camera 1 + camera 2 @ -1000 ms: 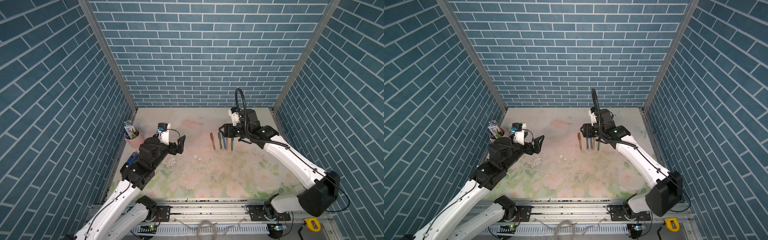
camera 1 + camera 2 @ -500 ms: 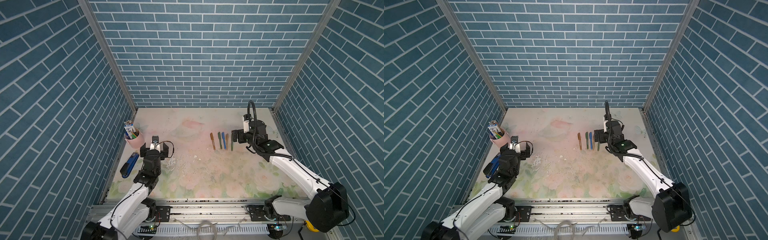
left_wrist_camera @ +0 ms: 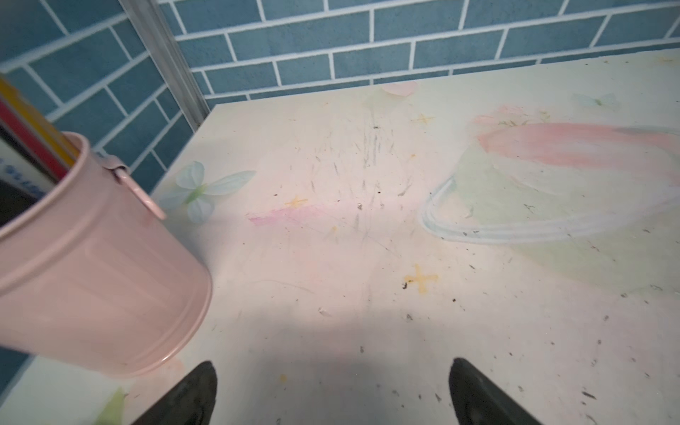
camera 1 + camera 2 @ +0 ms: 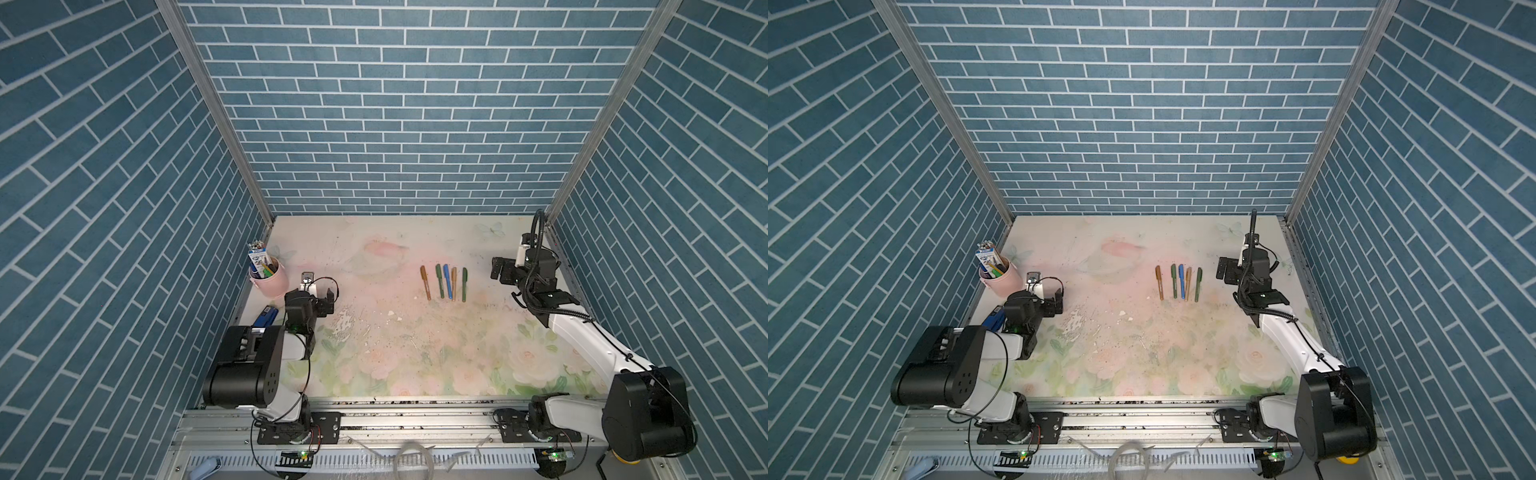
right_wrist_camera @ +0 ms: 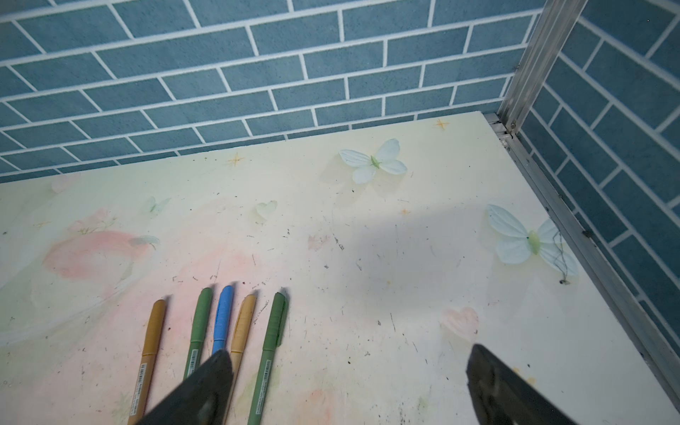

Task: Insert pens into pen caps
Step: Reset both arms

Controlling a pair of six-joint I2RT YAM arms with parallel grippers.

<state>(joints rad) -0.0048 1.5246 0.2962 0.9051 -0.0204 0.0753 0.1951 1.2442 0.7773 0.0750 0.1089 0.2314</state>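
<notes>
The five slim marker-like pens (image 4: 447, 281) lie in one neat row on the floral-printed surface (image 4: 374, 345), in its far half and right of centre. In order they are golden-brown, dark green, blue, golden-brown and dark green, parallel and close beside one another. Their short matching pen caps (image 5: 223, 307) all sit on the barrels, pointing at the far edge. I see no loose cap anywhere, so I judge the capping finished and the row laid out as a tidy drop-off.

The right gripper (image 5: 349, 353) hangs between the row and the right edge, jaws spread wide with nothing between them. I take that as a hands-off pose. The left gripper (image 3: 333, 371) is equally wide apart and empty, low over bare surface near the left edge, well apart from the pens.

Beside it, toward the far-left corner, stands a pink metal bucket (image 3: 110, 265) with a small side handle. It holds a white-and-blue carton (image 4: 257, 257) and a bundle of coloured pencils (image 3: 40, 127), none of them my job. A chunky blue-and-black stapler (image 4: 266, 318) lies along the left edge, nearer than the bucket.
</notes>
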